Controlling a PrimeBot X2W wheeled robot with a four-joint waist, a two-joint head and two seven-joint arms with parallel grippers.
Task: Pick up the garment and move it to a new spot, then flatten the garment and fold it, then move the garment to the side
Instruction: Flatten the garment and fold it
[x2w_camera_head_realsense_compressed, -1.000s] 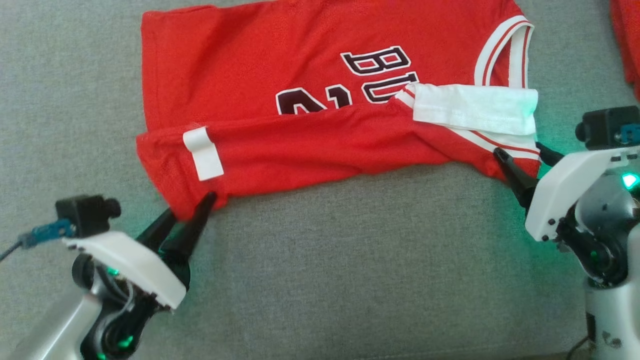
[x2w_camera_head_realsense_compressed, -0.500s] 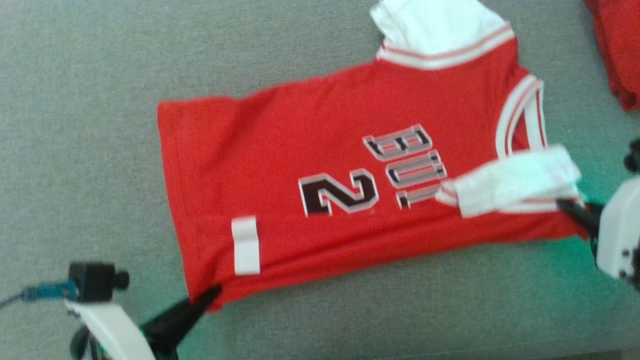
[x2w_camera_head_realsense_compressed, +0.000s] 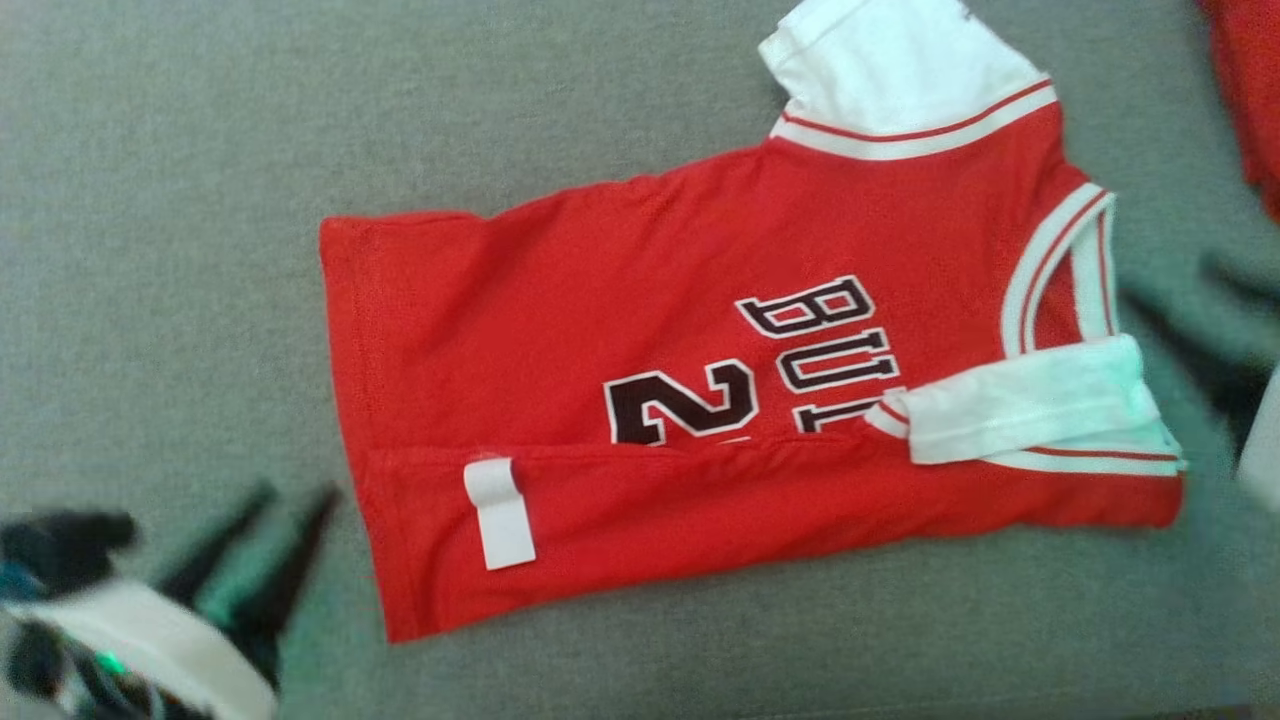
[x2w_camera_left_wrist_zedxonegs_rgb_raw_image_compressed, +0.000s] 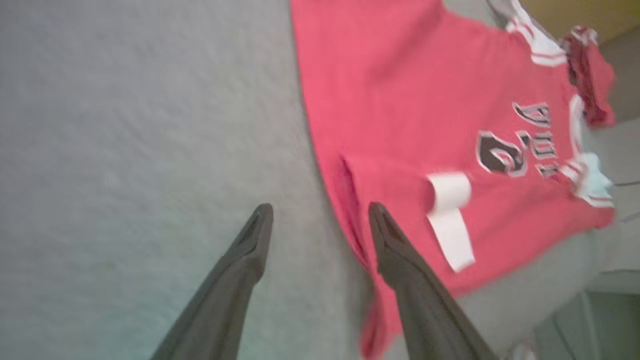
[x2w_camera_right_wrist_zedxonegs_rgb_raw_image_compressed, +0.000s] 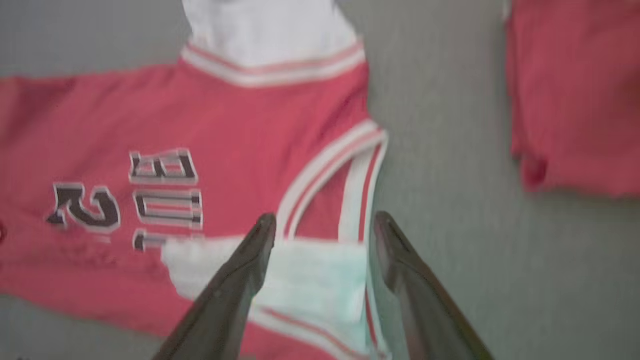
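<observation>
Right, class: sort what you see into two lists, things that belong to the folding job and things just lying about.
Belongs to the job:
red jersey
left gripper, jaws open, beside it
right gripper, jaws open, near the folded white sleeve

Just lying about:
second red garment, off at the right
grey surface, merely underneath

Grey woven upholstery surface (x2w_camera_head_realsense_compressed: 640, 100), soft even light, faint green glow (x2w_camera_left_wrist_zedxonegs_rgb_raw_image_compressed: 75, 325) on it, second red cloth (x2w_camera_head_realsense_compressed: 1255, 90) at upper right edge, yellowish area (x2w_camera_left_wrist_zedxonegs_rgb_raw_image_compressed: 600, 15) beyond
</observation>
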